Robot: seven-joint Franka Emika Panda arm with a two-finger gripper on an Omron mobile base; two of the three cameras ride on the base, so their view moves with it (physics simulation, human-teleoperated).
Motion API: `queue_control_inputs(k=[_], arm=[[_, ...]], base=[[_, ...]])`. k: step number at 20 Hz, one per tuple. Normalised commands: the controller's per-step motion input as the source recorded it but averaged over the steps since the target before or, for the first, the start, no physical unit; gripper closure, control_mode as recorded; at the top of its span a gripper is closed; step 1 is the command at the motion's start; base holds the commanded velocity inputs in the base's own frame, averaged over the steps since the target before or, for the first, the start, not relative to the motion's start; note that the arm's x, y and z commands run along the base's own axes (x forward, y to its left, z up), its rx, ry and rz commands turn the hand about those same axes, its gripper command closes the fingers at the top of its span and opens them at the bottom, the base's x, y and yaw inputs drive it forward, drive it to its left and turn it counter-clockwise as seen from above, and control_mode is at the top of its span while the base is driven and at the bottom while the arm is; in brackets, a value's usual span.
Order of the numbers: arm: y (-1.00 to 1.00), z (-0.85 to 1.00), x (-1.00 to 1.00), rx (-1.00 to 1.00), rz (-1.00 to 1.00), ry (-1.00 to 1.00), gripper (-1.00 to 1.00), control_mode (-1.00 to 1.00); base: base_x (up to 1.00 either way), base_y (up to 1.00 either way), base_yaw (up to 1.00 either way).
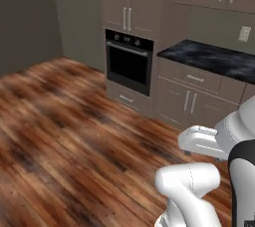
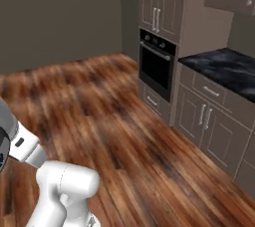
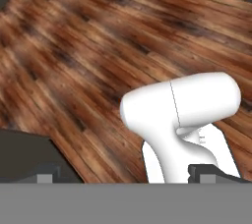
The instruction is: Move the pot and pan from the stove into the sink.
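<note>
The pot, the pan, the stove and the sink are out of view. In the hand view my gripper (image 3: 128, 175) looks down over the wooden floor (image 3: 88, 46). Its two dark fingertips (image 3: 45, 173) stand far apart at the bottom edge with nothing between them, so it is open. My white arm (image 1: 199, 181) is folded low at the lower right of the left base view and at the lower left of the right base view (image 2: 60, 186).
A black built-in oven (image 1: 128, 62) (image 2: 157, 64) sits in a tall grey cabinet wall. To its right runs a black marbled counter (image 1: 214, 57) (image 2: 226, 71) over grey cabinet doors (image 1: 191, 99). Wide wooden floor (image 1: 60, 121) lies between me and them.
</note>
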Motion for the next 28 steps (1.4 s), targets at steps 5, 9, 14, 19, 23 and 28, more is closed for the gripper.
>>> queue_control_inputs(k=[5,9,14,19,23,28], arm=[[0.00,0.00,0.00,0.00,0.00,0.00,-1.00,1.00],[0.00,0.00,0.00,0.00,0.00,0.00,-1.00,1.00],[0.00,0.00,0.00,0.00,0.00,0.00,-1.00,1.00],[0.00,0.00,0.00,0.00,0.00,0.00,-1.00,1.00],[0.00,0.00,0.00,0.00,0.00,0.00,-1.00,1.00],[0.00,0.00,0.00,0.00,0.00,0.00,-1.00,1.00]], base=[[0.01,-0.09,-0.50],[0.01,-0.09,-0.50],[0.01,-0.09,-0.50],[0.01,-0.10,-0.50],[0.01,-0.10,-0.50],[0.02,-0.17,-0.49]])
